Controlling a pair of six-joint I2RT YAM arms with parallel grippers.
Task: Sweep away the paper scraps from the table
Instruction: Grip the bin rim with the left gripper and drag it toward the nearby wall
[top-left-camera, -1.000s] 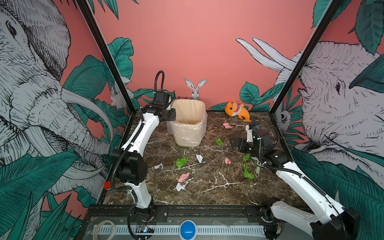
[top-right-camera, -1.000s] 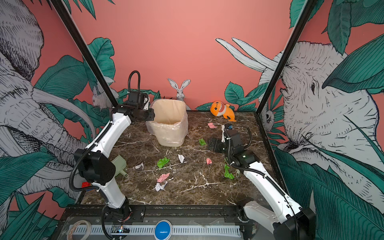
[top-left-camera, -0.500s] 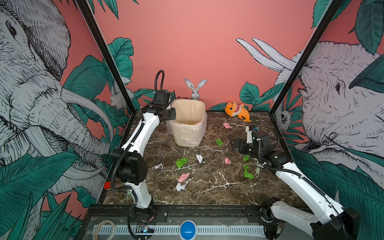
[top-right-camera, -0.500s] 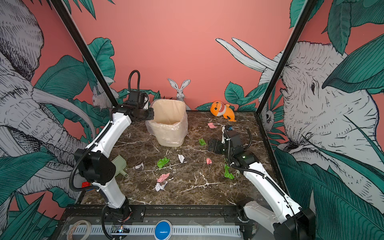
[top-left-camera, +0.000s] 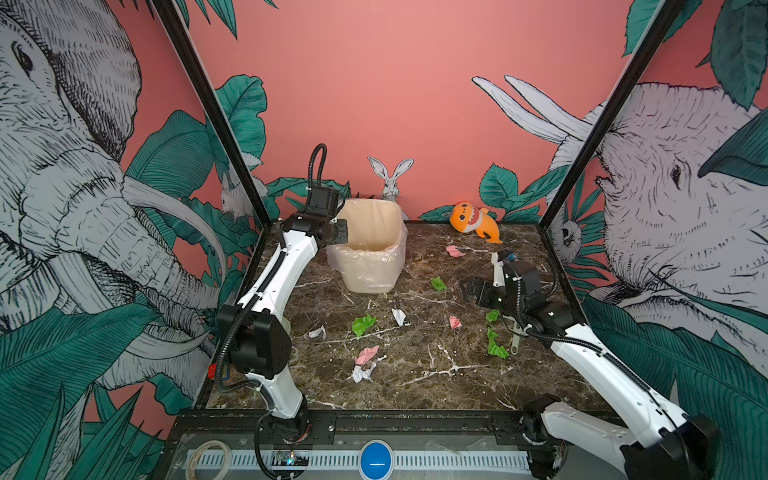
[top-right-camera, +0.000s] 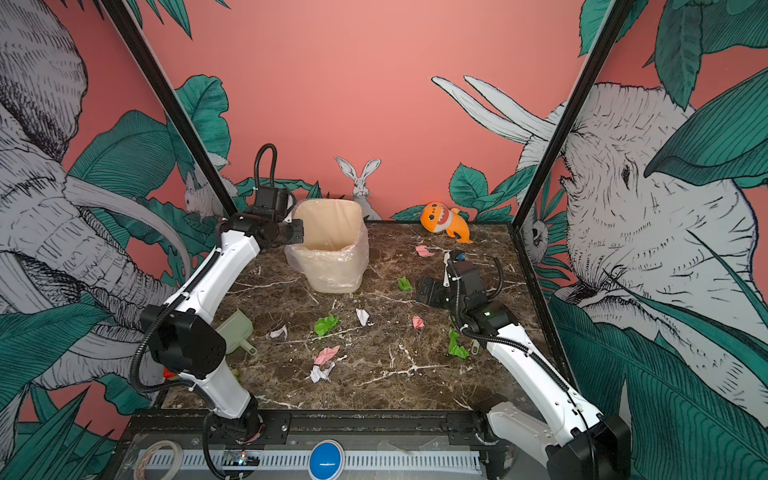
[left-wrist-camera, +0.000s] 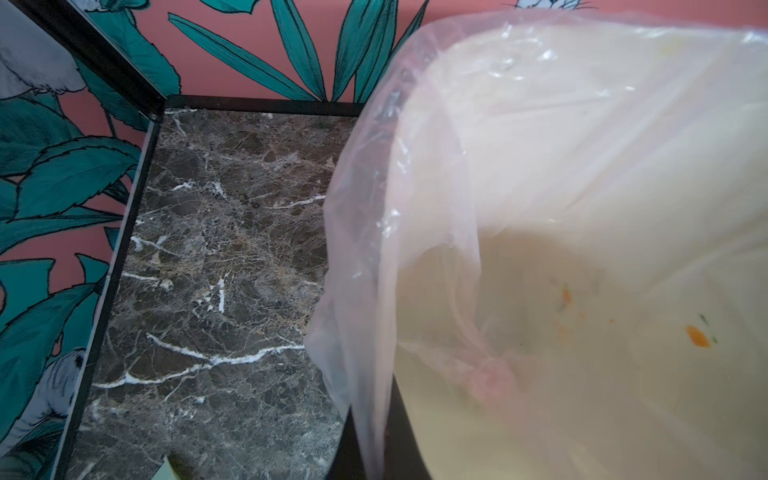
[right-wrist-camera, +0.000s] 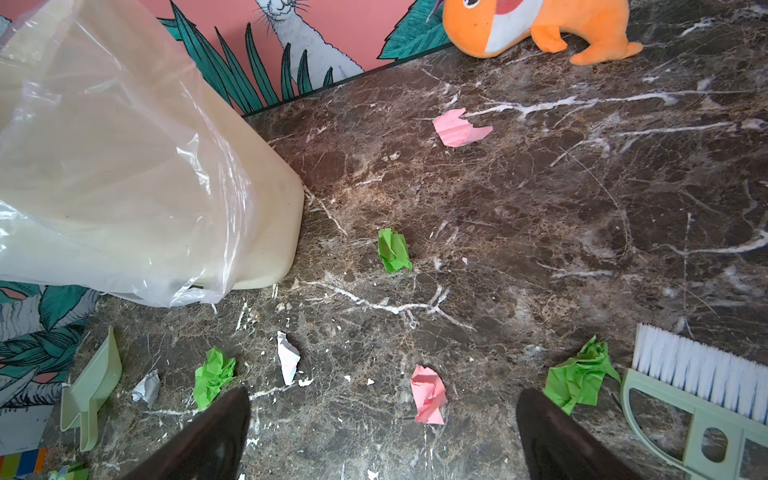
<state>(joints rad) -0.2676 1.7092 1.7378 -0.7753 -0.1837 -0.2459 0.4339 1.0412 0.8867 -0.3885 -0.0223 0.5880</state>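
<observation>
Your left gripper (top-left-camera: 342, 231) — jaws apart a second ago — has now clamped shut on the rim of the bin (top-left-camera: 370, 270).

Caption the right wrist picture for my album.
Open right pincer hovers above paper scraps on the table beside a lined bin.

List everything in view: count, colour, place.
scraps: ten, four green, three pink, three white, scattered over the table
bin: one, cream with clear liner, back left, upright
shark: one, orange, back right
dustpan: one, pale green, left edge
brush: one, pale green with white bristles, right side, beside a green scrap
table: one, dark brown marble, black frame
left gripper: one, black, shut on the bin's rim
right gripper: one, black, open, above the table's right side
</observation>
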